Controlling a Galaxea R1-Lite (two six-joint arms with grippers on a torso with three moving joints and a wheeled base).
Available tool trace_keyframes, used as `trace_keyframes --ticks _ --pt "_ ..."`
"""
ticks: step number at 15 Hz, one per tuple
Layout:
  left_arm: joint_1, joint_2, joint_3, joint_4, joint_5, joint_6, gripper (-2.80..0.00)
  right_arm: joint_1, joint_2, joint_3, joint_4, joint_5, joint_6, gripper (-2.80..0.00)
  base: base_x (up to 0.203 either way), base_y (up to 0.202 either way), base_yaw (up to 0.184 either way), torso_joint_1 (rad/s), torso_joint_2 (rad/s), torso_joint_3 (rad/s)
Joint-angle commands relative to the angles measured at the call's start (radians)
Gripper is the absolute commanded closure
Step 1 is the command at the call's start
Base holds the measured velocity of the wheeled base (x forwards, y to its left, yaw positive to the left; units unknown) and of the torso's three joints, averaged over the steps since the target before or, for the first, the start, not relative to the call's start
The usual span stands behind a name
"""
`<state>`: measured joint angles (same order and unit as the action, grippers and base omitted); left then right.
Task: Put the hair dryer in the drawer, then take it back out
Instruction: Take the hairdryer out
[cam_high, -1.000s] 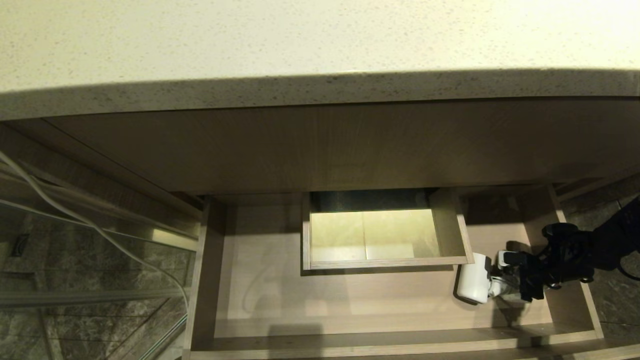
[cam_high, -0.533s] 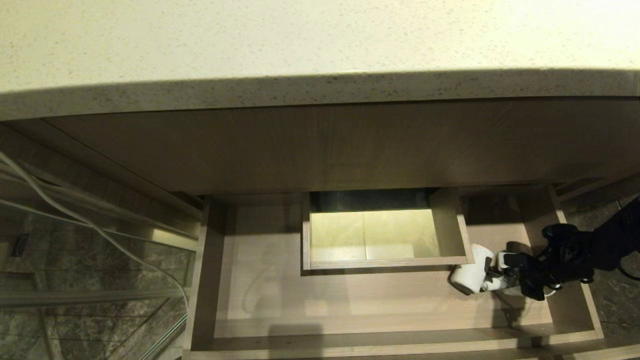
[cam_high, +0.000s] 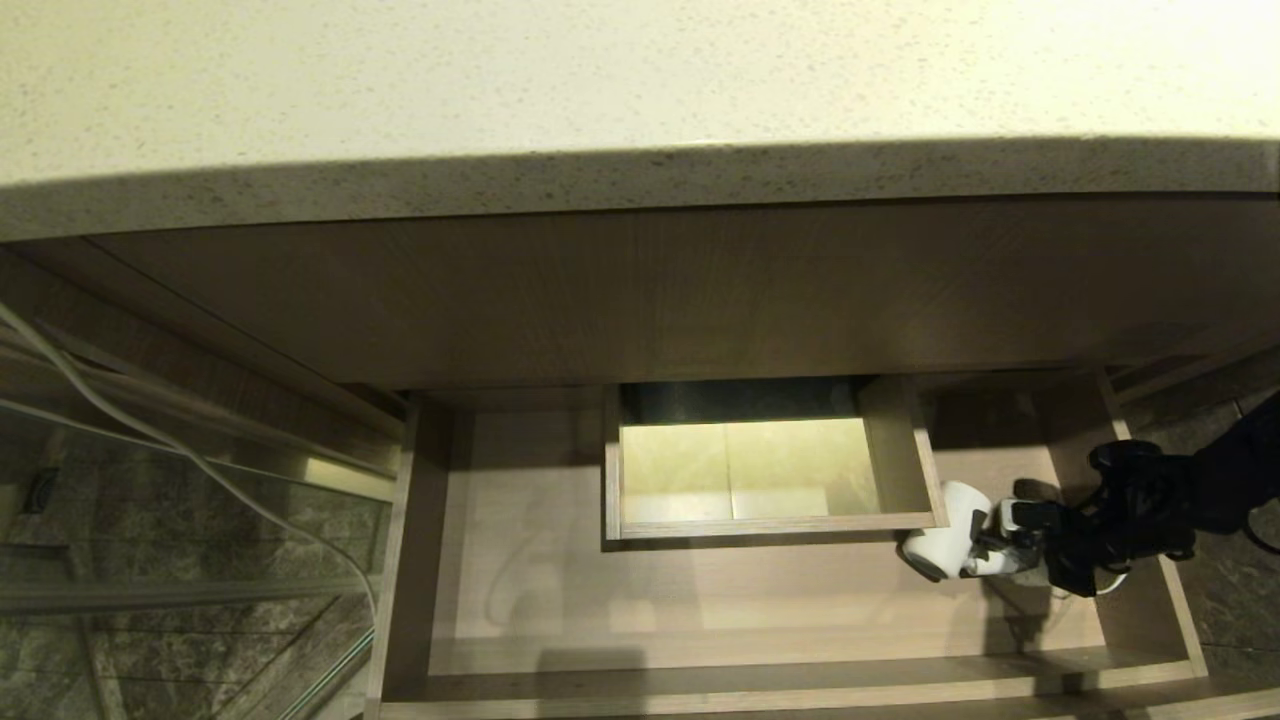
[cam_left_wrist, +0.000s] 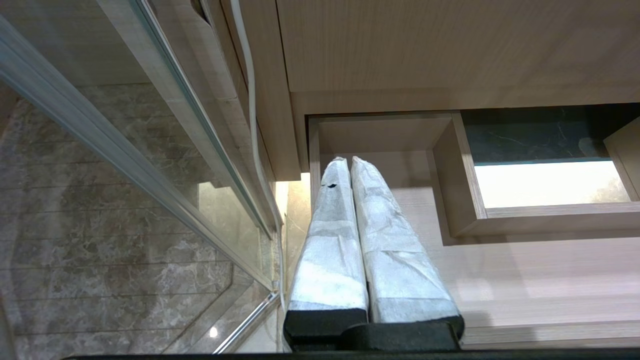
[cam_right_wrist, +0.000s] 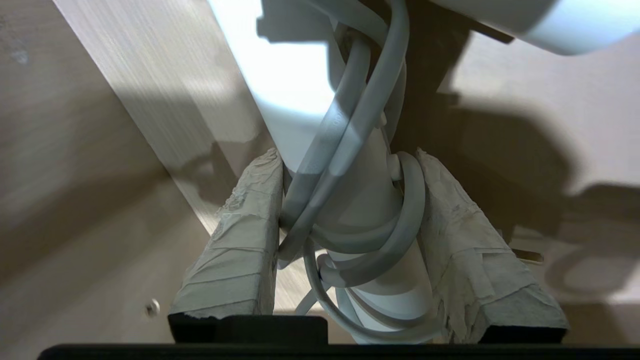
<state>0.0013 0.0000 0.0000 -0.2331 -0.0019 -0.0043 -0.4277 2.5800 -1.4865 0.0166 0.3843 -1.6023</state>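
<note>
At lower right, the right gripper (cam_high: 1005, 545) clamps the hair dryer (cam_high: 945, 545) by its cord-wrapped handle inside the drawer (cam_high: 500, 600), barrel touching the notch corner; the floor leftward lies open. The left gripper (cam_left_wrist: 350, 165) is closed, empty.

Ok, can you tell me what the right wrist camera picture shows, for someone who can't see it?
The right end effector grips the white hair dryer by its handle, one taped finger on each side. White cord is wound round the handle, and the drawer floor lies behind.
</note>
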Motion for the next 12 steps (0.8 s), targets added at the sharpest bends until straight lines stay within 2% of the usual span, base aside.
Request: trace_keyframes --ticks 1,12 --pt "0.0 0.0 0.04 -0.002 0.0 0.0 0.0 -0.004 -0.037 0.01 0.017 0.004 -0.014 0.0 0.0 0.0 0.0 0.0 0.0 0.0" --pt "0.0 0.0 0.04 -0.002 0.0 0.0 0.0 -0.043 -0.164 0.085 0.055 0.005 -0.018 0.0 0.0 0.0 0.0 0.0 0.0 0.0"
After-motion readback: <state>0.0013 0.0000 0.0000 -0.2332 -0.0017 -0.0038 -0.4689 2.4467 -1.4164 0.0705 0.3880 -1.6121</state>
